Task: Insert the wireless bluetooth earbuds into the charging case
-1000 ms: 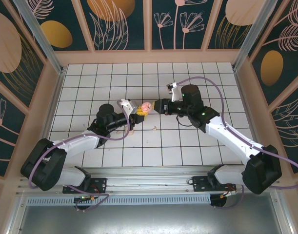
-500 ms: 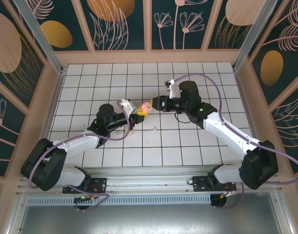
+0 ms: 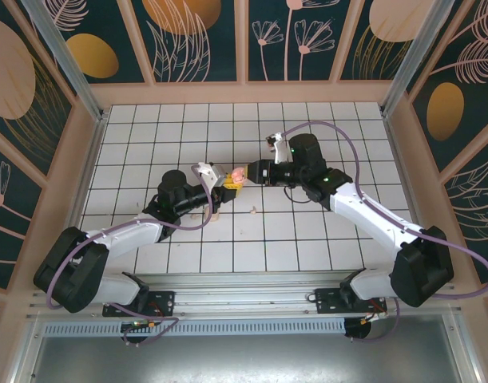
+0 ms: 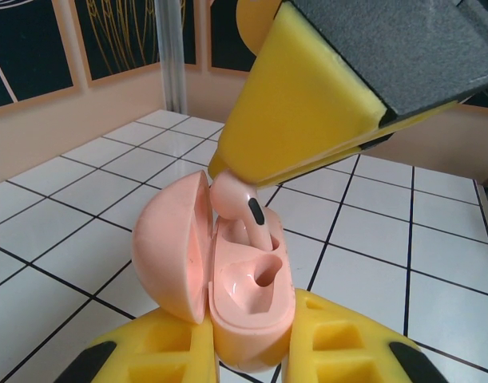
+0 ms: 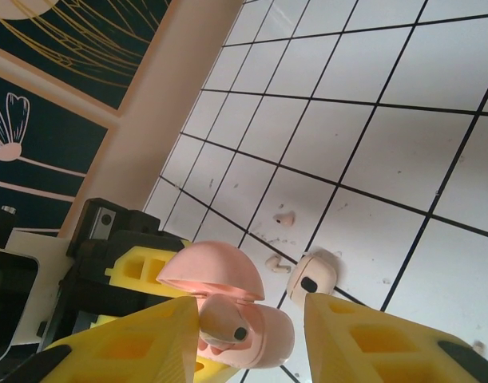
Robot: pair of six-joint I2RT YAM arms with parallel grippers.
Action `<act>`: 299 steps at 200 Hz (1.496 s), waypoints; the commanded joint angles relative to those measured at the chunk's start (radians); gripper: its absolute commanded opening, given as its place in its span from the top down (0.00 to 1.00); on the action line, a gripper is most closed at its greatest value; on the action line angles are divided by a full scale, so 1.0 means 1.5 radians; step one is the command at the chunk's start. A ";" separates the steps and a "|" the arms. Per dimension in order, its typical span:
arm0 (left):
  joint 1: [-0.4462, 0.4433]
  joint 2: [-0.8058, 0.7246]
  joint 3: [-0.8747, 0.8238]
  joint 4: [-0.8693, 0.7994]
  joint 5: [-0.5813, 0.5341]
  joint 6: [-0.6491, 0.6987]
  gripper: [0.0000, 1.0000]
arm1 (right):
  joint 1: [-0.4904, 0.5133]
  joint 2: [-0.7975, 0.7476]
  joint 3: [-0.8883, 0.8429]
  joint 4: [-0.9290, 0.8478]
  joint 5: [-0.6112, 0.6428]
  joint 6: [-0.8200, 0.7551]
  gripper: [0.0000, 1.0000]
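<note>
Clamping the open charging case [image 4: 251,307] by its base, the left gripper [image 4: 247,351] holds it with the lid [image 4: 176,239] swung up. Above the case's well [image 4: 263,275], the right gripper [image 5: 251,311] touches one earbud [image 4: 236,199], tipped down into that well. Farther off, beside the case, a second earbud [image 5: 311,275] lies on the tiles [image 5: 387,207].

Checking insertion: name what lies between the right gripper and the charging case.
One earbud, touched by the right gripper, stem in the open charging case; left wrist view.
</note>
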 commanded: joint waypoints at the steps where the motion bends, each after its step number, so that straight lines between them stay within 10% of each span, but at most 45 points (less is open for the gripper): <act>1: -0.002 -0.015 0.016 0.018 0.011 0.009 0.88 | 0.010 0.004 -0.004 -0.033 -0.002 -0.020 0.60; 299: -0.002 -0.020 0.020 -0.004 0.009 0.029 0.88 | 0.004 0.034 0.082 -0.081 -0.045 -0.037 0.81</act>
